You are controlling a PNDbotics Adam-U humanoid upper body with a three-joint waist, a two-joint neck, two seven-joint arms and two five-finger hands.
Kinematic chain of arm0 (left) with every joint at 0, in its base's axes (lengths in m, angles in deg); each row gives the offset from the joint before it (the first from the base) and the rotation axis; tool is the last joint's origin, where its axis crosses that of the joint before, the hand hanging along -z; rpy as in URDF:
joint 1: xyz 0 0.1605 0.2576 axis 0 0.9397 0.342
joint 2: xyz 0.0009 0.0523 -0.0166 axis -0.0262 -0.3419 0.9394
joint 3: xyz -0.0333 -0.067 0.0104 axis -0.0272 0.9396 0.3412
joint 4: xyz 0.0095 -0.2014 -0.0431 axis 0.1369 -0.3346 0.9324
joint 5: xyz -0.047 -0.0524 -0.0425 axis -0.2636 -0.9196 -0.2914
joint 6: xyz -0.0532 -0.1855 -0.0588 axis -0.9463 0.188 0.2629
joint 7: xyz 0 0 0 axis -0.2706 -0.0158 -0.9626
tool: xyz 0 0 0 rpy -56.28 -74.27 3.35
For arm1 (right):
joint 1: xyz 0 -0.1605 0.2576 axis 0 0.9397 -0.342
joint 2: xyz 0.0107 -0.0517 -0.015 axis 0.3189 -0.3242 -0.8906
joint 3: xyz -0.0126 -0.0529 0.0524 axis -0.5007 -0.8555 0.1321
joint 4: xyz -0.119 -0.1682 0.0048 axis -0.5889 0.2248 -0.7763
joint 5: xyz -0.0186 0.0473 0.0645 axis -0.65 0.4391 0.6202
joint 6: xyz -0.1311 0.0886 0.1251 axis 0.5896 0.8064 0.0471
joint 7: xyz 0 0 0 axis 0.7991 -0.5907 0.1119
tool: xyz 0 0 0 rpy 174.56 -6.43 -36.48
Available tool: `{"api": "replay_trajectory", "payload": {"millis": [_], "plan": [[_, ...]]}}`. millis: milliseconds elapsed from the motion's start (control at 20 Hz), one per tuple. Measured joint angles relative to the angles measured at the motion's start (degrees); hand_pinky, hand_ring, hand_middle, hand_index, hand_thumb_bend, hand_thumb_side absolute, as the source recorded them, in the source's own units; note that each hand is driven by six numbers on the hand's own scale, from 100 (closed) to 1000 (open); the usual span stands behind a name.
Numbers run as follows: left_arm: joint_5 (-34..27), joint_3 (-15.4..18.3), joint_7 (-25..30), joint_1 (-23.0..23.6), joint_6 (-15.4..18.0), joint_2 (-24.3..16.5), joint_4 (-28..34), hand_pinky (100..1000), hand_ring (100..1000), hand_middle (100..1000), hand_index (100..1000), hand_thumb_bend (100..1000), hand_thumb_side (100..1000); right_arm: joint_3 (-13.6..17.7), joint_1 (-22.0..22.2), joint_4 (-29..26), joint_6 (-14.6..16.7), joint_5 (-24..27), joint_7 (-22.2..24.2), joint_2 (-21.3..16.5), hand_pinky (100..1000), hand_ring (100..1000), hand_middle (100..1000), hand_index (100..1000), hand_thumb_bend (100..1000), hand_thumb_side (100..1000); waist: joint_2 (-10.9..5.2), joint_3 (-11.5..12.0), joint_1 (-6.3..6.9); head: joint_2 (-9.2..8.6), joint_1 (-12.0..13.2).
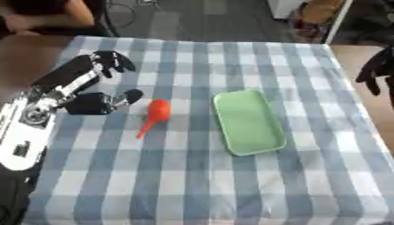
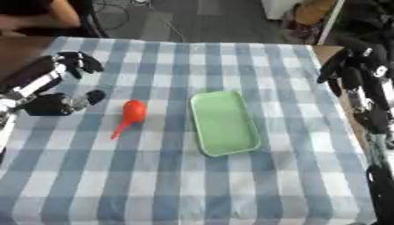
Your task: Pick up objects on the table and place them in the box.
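The orange bulb-shaped object [image 1: 156,113] lies on the checked tablecloth [image 1: 192,184], its thin tip pointing near-left, just left of the light green tray [image 1: 248,122]. The left hand [image 1: 104,88] hovers just left of the object, apart from it, fingers and thumb spread. The right eye view shows the right hand [image 2: 350,66] at the table's right edge, fingers hanging relaxed; the left eye view catches only its fingers.
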Motion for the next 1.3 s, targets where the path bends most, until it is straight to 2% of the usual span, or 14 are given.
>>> {"api": "replay_trajectory", "payload": {"millis": [450,950,1300], "plan": [[2.09,-1.07,1.21,-2.65,0.88,1.16,-4.22,624,692,783,840,866,847,-0.02,0.0,0.19,0.01,0.04,0.05,0.0,100,443,515,891,100,634,0.0,-0.01,-0.03,0.0,0.05],[6.21,-2.14,0.21,-5.17,2.24,2.49,-11.24,619,686,781,854,862,868,-0.2,-0.01,0.3,-0.06,0.2,0.2,0.0,100,442,514,891,100,634,0.0,-0.15,-0.08,0.0,0.5],[7.81,-3.52,-0.81,-6.11,3.66,2.95,-13.56,620,687,775,864,866,872,-0.38,-0.08,0.3,-0.06,0.49,0.44,0.0,100,443,514,892,100,634,0.0,-0.21,-0.09,0.0,0.53]]}}
